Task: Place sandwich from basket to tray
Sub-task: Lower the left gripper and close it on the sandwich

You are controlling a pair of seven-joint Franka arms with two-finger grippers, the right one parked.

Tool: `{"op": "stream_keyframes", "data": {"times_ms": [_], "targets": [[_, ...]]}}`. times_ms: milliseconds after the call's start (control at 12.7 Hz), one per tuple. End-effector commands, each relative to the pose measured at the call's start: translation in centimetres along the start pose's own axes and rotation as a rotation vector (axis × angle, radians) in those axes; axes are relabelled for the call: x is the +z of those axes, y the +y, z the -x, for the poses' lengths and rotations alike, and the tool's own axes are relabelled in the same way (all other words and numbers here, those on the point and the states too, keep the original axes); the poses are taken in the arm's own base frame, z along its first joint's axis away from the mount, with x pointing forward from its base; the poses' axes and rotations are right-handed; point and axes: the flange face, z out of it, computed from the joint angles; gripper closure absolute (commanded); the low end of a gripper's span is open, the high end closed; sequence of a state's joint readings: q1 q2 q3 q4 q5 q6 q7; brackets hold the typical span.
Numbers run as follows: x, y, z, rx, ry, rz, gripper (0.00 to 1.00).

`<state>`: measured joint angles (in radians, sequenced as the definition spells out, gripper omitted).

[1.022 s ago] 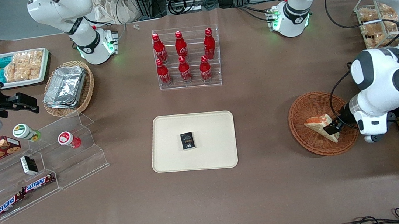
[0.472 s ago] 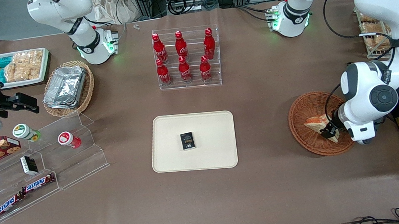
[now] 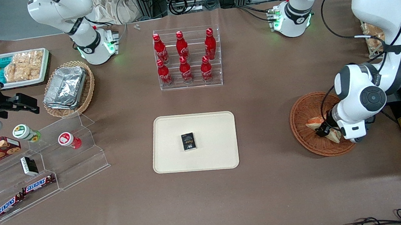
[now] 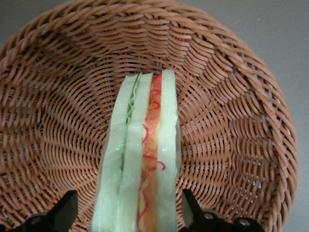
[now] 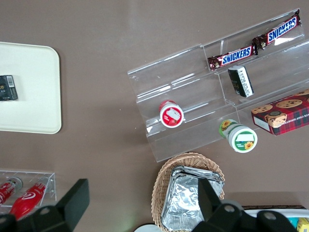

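Left gripper (image 4: 128, 212) sits low in the basket (image 3: 302, 109), fingers spread w/ the sandwich (image 4: 140, 159) standing on edge between them, untouched — should close gently, square on the bread faces, before lifting toward the tray (image 3: 216, 125).

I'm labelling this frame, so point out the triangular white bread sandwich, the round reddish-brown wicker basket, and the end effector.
Triangular white bread sandwich (image 4: 140, 159): left wrist view, layered cut edge.
Round reddish-brown wicker basket (image 3: 303, 111): front view, inner wall.
End effector (image 3: 324, 130): front view, at the sandwich.
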<state>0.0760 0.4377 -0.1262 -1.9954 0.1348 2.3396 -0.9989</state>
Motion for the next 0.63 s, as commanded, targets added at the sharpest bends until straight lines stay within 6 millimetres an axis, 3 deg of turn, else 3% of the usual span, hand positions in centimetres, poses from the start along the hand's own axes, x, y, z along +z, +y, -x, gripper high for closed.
{"op": "stream_keyframes", "data": {"times_ms": [0, 79, 315, 551], "targets": [[-0.9, 0.4, -0.3, -0.019, 0.029, 0.016, 0.78], [-1.1, 0.5, -0.4, -0.035, 0.029, 0.020, 0.97], [-2.5, 1.1, -1.0, -0.087, 0.042, 0.040, 1.00], [-6.5, 1.6, -1.8, -0.083, 0.046, 0.026, 1.00]]}}
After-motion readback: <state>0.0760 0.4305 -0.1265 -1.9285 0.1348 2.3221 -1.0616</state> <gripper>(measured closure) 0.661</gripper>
